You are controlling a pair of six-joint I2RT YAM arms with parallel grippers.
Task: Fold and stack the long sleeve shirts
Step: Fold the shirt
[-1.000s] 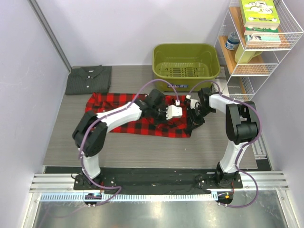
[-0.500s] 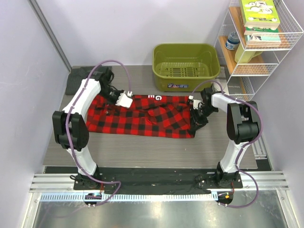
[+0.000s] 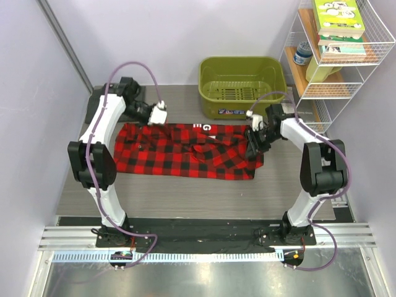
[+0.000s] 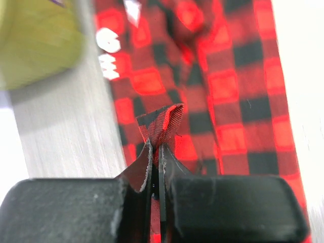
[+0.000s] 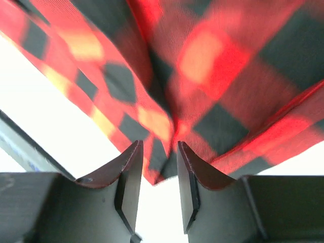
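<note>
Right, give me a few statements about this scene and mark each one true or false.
1. The left hand is shut on a fold of the plaid shirt. True.
2. The green basket holds a shirt. False: nothing lies in it.
3. The plaid shirt is folded into a small square. False: it lies spread wide on the table, rumpled in the middle.
4. Books lie on the wire shelf at the right. True.
5. The right hand has its jaws apart at the shirt's right end. True.
</note>
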